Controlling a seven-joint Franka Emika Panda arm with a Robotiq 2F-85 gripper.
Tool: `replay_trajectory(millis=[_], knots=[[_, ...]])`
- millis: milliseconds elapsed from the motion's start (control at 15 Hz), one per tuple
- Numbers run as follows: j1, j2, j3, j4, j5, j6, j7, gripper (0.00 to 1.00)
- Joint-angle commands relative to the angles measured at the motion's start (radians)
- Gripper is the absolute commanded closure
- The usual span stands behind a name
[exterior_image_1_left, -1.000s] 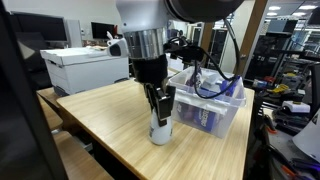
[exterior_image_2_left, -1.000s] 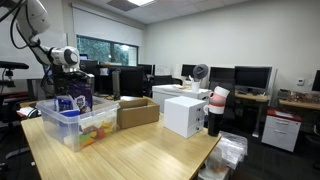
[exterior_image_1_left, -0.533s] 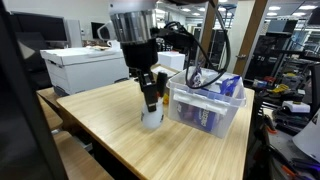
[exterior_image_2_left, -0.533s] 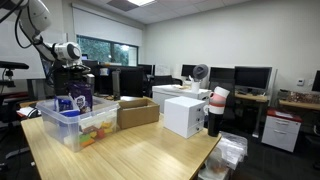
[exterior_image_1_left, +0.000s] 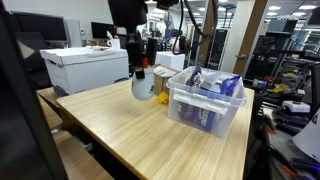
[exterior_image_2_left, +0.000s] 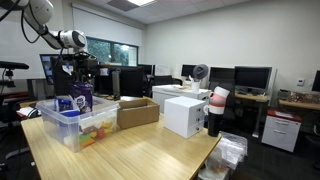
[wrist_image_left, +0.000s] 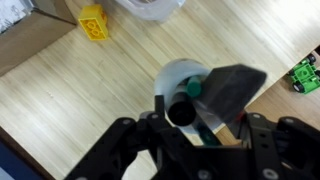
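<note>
My gripper (exterior_image_1_left: 140, 72) is shut on a white cup (exterior_image_1_left: 142, 88) and holds it in the air above the wooden table (exterior_image_1_left: 110, 125), to the left of a clear plastic bin (exterior_image_1_left: 205, 105). In the wrist view the gripper (wrist_image_left: 200, 102) grips the cup (wrist_image_left: 185, 72) at its rim, and a black marker (wrist_image_left: 180, 112) and a green-capped one stick out of the cup. A yellow block (wrist_image_left: 93, 20) lies on the table below. In an exterior view the arm's gripper (exterior_image_2_left: 76, 68) hangs behind the bin (exterior_image_2_left: 72, 122).
The bin holds packets and small items. A yellow object (exterior_image_1_left: 162, 98) lies beside it. A white box (exterior_image_1_left: 85, 68) stands at the table's far end. An open cardboard box (exterior_image_2_left: 138, 112) and a white box (exterior_image_2_left: 185, 115) stand past the bin. A green toy (wrist_image_left: 305, 75) is nearby.
The gripper has lifted the white cup off the table and carried it up and toward the far side, away from its earlier spot beside the bin.
</note>
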Motion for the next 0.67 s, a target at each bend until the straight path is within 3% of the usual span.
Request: replay_trajectory(millis=[0,600], knots=[[-0.016,-0.019,0.001,0.075,0.029,-0.085,0.001,0.66],[-0.069,-0.118,-0.028,0.083,0.045,-0.123,0.04,0.66]])
